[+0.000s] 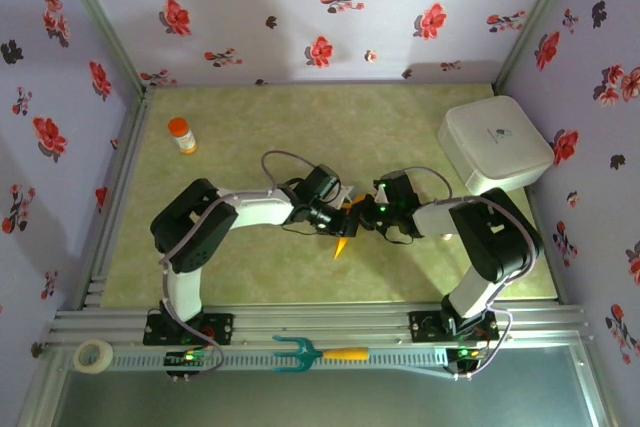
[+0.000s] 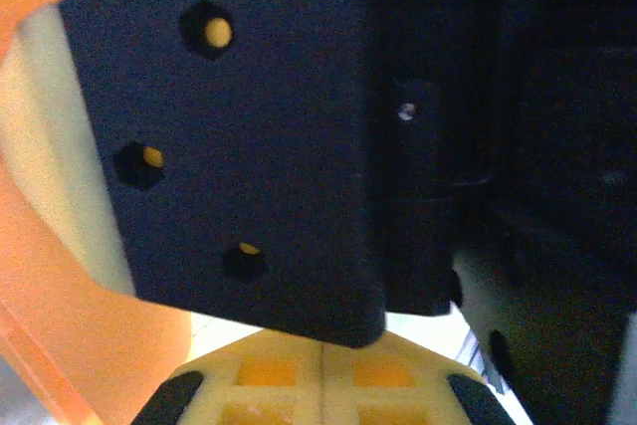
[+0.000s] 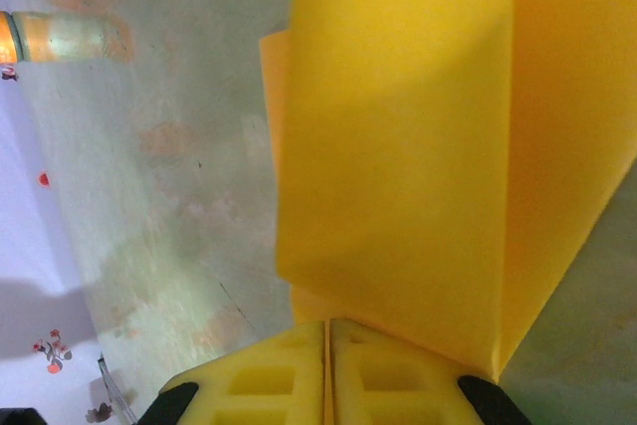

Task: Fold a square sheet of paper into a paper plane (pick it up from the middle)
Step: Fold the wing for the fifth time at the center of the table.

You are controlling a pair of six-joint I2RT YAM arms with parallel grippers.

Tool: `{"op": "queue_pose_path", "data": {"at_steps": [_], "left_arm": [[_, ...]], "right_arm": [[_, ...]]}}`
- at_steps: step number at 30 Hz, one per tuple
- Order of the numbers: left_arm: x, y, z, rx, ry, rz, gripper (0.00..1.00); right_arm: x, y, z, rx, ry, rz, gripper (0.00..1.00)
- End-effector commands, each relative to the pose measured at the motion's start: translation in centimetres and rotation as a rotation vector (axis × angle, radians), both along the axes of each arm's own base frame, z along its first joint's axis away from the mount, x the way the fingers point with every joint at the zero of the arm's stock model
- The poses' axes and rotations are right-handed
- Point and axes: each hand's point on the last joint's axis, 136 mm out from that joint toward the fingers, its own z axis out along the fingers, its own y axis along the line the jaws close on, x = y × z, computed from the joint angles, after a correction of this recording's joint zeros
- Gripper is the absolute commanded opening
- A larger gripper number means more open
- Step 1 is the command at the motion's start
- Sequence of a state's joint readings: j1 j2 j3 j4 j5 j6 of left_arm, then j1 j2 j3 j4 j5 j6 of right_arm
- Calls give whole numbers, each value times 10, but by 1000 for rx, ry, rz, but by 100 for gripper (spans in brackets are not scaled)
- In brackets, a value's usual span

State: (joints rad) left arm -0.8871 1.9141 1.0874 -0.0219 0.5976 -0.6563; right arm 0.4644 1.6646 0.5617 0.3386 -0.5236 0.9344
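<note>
The square sheet of paper (image 1: 341,243) is folded into a narrow orange-yellow shape and hangs above the mat between my two grippers, its point toward the near edge. My right gripper (image 1: 368,212) is shut on it. In the right wrist view the paper (image 3: 398,146) rises in layered flaps straight out of the shut gripper (image 3: 326,330). My left gripper (image 1: 335,209) meets the paper from the left. Its yellow fingers are pressed together in the left wrist view, making the gripper (image 2: 323,360) shut. The right gripper's black body (image 2: 259,126) hides what lies past them. Orange paper (image 2: 60,325) shows at the left.
A small orange-capped bottle (image 1: 181,134) stands at the back left of the green mat (image 1: 300,137). A white box (image 1: 495,144) sits at the back right. On the front rail lie a teal fork (image 1: 310,353) and a tape roll (image 1: 94,355). Flowered walls close in three sides.
</note>
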Motion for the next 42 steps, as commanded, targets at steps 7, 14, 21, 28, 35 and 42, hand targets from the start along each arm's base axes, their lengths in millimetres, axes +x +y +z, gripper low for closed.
{"op": "queue_pose_path", "data": {"at_steps": [7,14,21,28,35,42], "left_arm": [[-5,14,-29,87,13,-14,0],[-12,26,-40,114,21,-8,1],[-25,36,-43,134,33,-15,1],[-40,48,-42,160,31,-18,2],[-57,66,-50,240,34,-42,2],[-71,82,-55,269,46,-30,2]], "right_arm": [[-16,-26,-39,-147,88,-46,11],[-16,-27,-41,-155,93,-49,11],[-16,-28,-42,-163,95,-49,11],[-16,-29,-42,-166,95,-50,11],[-16,-29,-41,-166,96,-49,11],[-17,-29,-41,-166,96,-48,11]]}}
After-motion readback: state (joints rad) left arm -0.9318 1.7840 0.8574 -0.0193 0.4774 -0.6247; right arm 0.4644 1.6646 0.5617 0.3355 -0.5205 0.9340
